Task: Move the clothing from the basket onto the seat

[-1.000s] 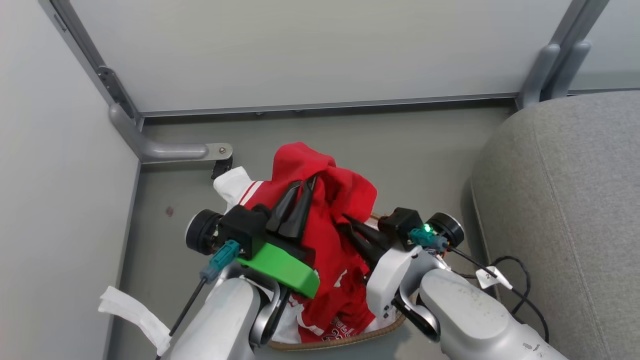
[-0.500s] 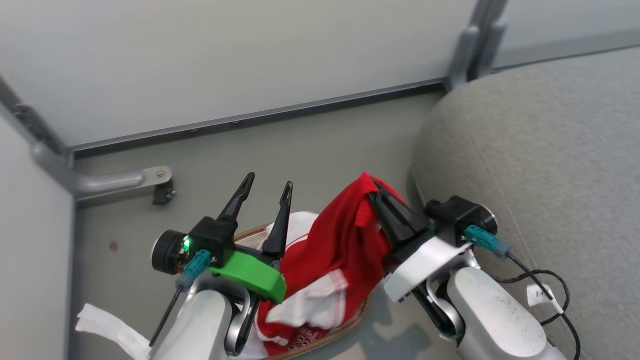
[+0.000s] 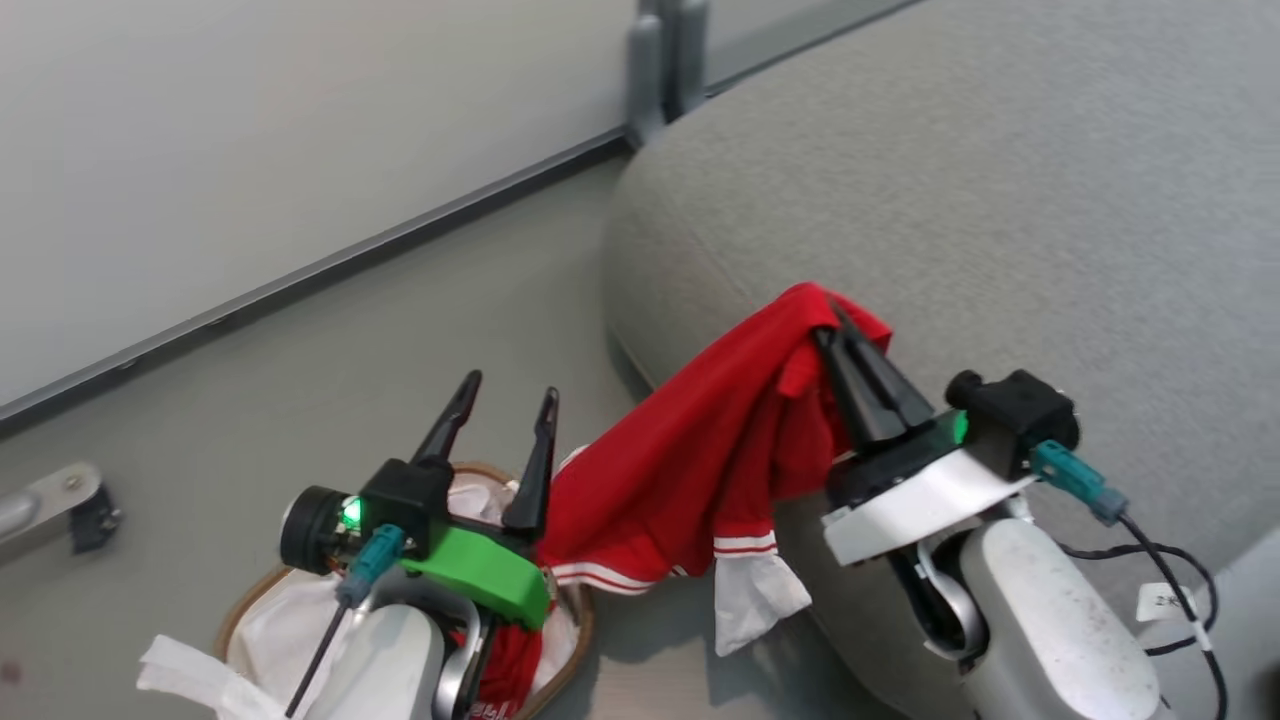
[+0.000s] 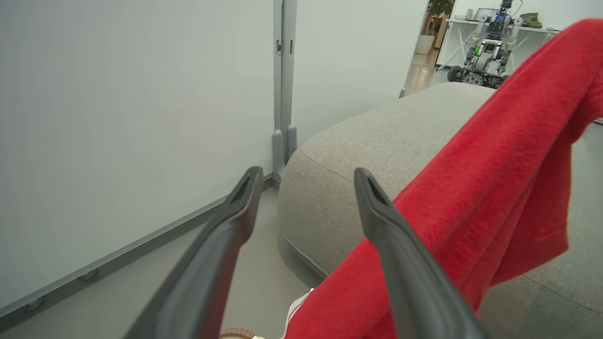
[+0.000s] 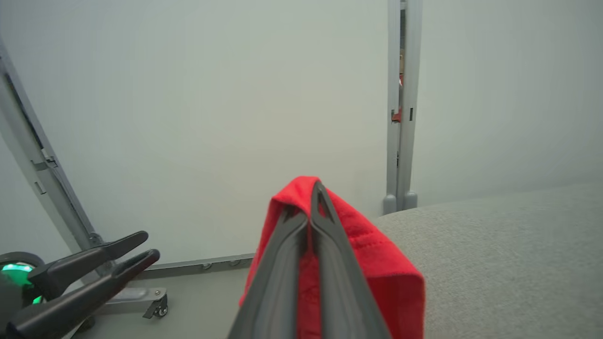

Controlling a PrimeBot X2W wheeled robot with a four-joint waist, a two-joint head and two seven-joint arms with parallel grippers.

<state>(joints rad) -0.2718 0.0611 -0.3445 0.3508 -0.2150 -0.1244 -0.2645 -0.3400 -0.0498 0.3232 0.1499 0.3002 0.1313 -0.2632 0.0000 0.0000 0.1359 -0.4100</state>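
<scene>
Left gripper (image 3: pixel 510 386) has let go of the clothing (image 3: pixel 700 450) and now sits with its jaws wide apart and empty. The right gripper (image 3: pixel 832 318) has swung its bunch from above the basket (image 3: pixel 232 625) over to the seat (image 3: pixel 950 200). The camera turned too, so the scene shift is partly that.

Head view: the right jaws are together, clamped on a fold of red cloth at the top and held high over the seat's rounded front edge. I judge this is meant to drag the rest clear. The cloth runs as a sloping sheet from that pinch down to the basket. A white-trimmed end dangles over the floor (image 3: pixel 420 330) beside the seat front, and the lowest red part, with lettering, is still inside the basket under the left arm. I can't tell whether it is one garment or two. The white liner (image 3: pixel 275 640) stays in the basket. A black cable (image 3: pixel 1195 590) trails by the right forearm, near the seat.

Left wrist view: the fingers are spread with nothing between them. Red cloth brushes past the outer side of one finger, so there is a snag risk if the left arm moves. The seat is ahead, with a wall panel (image 4: pixel 118 117) and post (image 4: pixel 282 94) behind it. Another robot (image 4: pixel 485 52) stands far off.

Right wrist view: the fingertips are pressed together with red cloth folded over both sides. The seat surface just beyond is bare, and the left gripper sits low at the side, well apart.

The task is partway done: the cloth is not yet resting on the seat.
</scene>
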